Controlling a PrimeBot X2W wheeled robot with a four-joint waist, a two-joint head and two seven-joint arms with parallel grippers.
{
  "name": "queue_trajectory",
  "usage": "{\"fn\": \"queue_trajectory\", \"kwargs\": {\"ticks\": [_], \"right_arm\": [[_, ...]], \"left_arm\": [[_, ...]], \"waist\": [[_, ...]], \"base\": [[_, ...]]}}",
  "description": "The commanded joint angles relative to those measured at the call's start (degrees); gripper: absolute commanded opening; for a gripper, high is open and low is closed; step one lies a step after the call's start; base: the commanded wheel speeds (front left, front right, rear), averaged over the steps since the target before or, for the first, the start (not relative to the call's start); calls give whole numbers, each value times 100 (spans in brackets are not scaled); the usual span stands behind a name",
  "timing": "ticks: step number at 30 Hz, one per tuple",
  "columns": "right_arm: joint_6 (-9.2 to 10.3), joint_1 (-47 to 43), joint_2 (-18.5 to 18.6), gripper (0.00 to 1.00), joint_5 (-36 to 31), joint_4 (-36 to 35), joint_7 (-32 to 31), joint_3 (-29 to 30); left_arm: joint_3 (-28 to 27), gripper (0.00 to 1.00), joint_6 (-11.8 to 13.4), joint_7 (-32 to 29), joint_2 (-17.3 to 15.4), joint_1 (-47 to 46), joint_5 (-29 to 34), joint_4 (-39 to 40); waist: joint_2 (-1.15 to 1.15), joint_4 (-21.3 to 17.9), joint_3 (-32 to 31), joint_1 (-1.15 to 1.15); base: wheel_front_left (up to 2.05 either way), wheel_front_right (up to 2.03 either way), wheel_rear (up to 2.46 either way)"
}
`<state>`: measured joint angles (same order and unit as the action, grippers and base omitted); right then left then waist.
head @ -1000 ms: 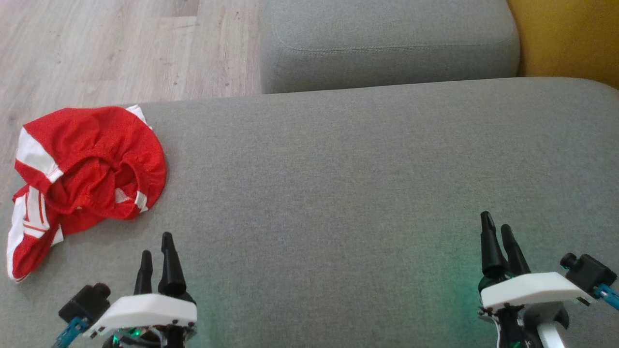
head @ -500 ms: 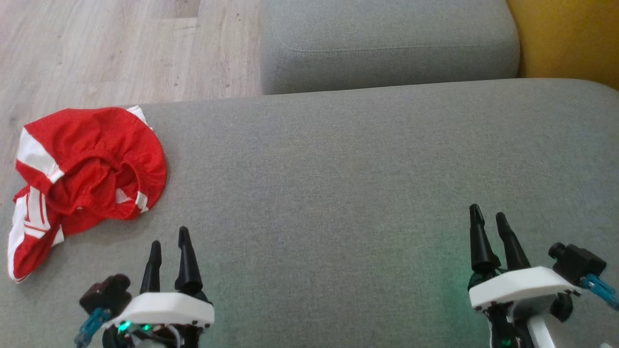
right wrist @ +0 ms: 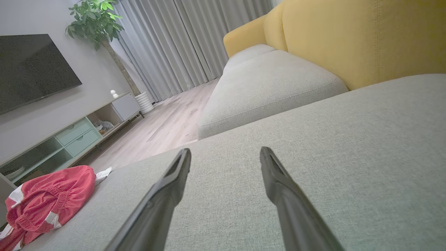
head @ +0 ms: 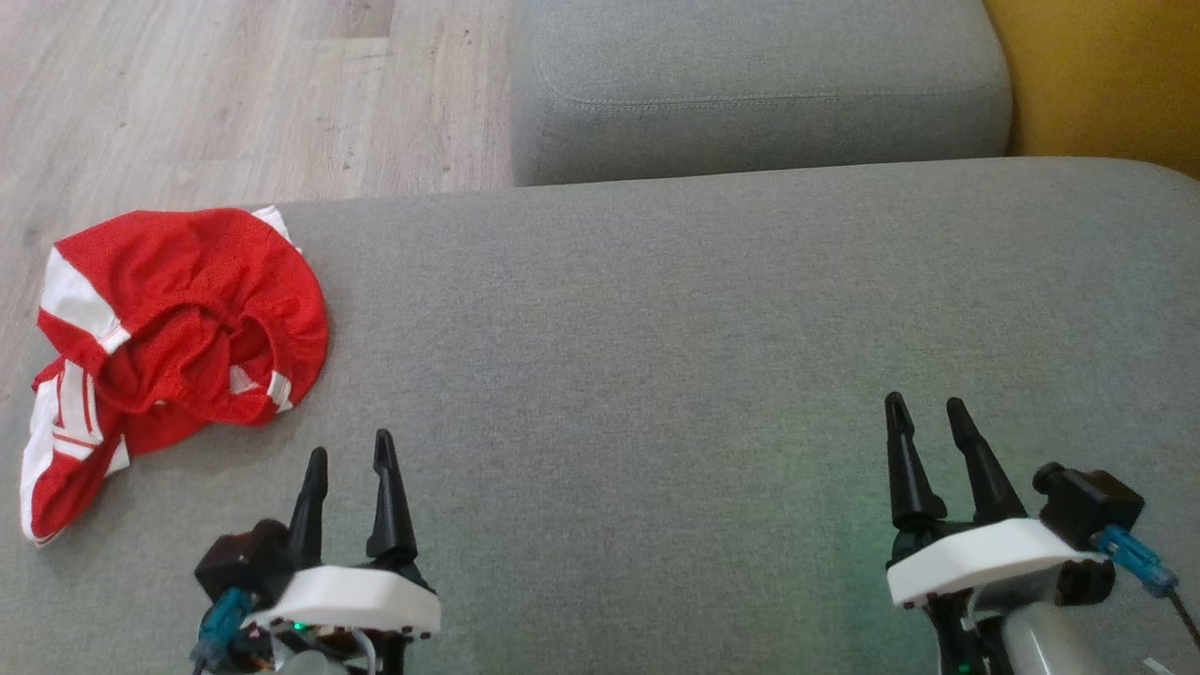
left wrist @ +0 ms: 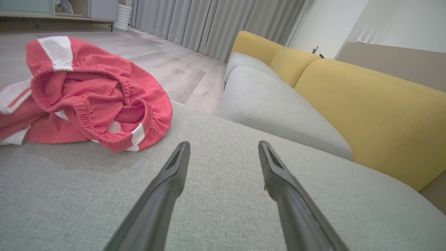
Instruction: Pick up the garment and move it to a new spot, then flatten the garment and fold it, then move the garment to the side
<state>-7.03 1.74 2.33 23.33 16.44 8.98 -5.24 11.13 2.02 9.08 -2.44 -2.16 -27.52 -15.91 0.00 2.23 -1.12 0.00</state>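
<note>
I see grey sofa seat [head: 656, 328], wood floor [head: 187, 94] far left, yellow cushion [head: 1106, 75] far right. My left gripper [head: 349, 446] and right gripper [head: 924, 403] slid inward since before, fingers still spread wide, holding nothing. Red-and-white garment [head: 178, 309] sits bunched at seat's left edge, stretchy waist showing

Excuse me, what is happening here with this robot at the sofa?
A two-armed robot faces a grey cushion. A red and white garment lies crumpled at the cushion's left edge. It has not been picked up yet. The left gripper and the right gripper are both open and hold nothing. The left gripper is the nearer one to the garment, but does not touch it.
</note>
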Motion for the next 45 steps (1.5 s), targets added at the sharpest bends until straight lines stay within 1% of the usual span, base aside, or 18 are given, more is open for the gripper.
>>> {"fn": "queue_trajectory", "kwargs": {"ticks": [1, 19, 32, 45], "right_arm": [[-35, 316, 43, 100, -184, -225, 95, -144], [-42, 381, 50, 100, -1574, -206, 399, -206], [-46, 418, 54, 100, -2402, -213, 602, -275], [-46, 453, 54, 100, -2334, -171, 602, -260]], "left_arm": [[-81, 100, 30, 87, -35, -369, 178, 224], [176, 100, 185, 390, -40, -457, 1353, 243], [320, 100, 315, 592, -43, -535, 2147, 158], [299, 100, 347, 592, -43, -572, 2096, 120]], "waist": [[0, 2, 0, 0], [0, 12, -15, 0], [0, 17, -15, 0], [0, 16, 10, 0]], "base": [[0, 0, 0], [0, 0, 0], [0, 0, 0], [0, 0, 0]]}}
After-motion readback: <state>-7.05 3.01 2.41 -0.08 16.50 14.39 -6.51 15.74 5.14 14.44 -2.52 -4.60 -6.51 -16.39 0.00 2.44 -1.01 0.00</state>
